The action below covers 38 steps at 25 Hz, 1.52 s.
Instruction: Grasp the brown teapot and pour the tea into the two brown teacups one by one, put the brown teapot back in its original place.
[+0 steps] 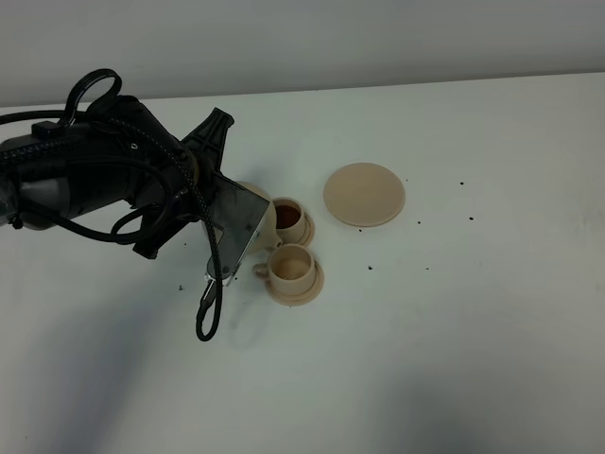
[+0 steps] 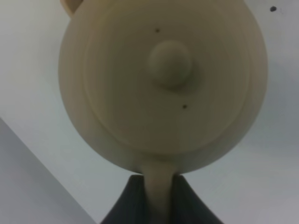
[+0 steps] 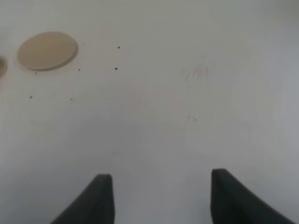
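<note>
My left gripper [image 1: 242, 216] is shut on the loop handle of the brown teapot [image 1: 268, 223], which is tipped toward the far teacup [image 1: 289, 217]; that cup holds dark tea. In the exterior view the arm hides most of the pot. The near teacup [image 1: 292, 268] stands on its saucer just in front and looks pale inside. The left wrist view shows the teapot [image 2: 163, 84] lid-on, its handle pinched between the dark fingers [image 2: 191, 207]. The wide flat saucer [image 1: 364, 194] lies bare to the right. My right gripper [image 3: 161, 196] hangs open over bare table, with the saucer [image 3: 46, 50] far off.
Small dark specks [image 1: 417, 223] are scattered on the white table [image 1: 454, 331] around the saucer and cups. A black cable loop [image 1: 206, 317] dangles from the left arm near the cups. The table's back edge meets a grey wall.
</note>
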Each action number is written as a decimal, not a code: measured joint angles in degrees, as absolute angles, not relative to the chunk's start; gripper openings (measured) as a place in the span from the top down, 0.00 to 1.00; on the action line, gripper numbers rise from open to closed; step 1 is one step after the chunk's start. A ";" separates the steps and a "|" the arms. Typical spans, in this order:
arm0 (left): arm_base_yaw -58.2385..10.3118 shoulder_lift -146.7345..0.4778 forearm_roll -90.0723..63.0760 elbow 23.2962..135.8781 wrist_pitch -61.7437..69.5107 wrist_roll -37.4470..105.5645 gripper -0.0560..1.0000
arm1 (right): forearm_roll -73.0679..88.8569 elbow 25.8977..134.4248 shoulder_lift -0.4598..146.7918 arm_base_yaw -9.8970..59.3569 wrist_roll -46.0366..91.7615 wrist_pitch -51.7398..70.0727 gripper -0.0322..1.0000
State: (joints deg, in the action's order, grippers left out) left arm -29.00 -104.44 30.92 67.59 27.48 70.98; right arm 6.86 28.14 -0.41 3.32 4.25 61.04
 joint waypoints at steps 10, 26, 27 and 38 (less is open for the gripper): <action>-29.67 -104.44 33.05 67.59 26.38 71.50 0.81 | 6.86 28.14 -0.41 3.32 4.25 61.04 0.50; -30.11 -104.44 33.90 67.59 25.00 74.99 0.81 | 6.86 28.14 -0.41 3.32 4.25 61.04 0.50; -30.13 -104.44 33.90 67.59 25.00 75.20 0.81 | 6.86 28.14 -0.41 3.32 4.25 61.04 0.50; -30.84 -104.44 34.43 67.59 24.88 78.58 0.81 | 6.86 28.14 -0.41 3.32 4.25 61.04 0.50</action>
State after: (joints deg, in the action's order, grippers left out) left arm -30.84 -104.44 34.43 67.59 24.88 78.58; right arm 6.86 28.14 -0.41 3.32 4.25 61.04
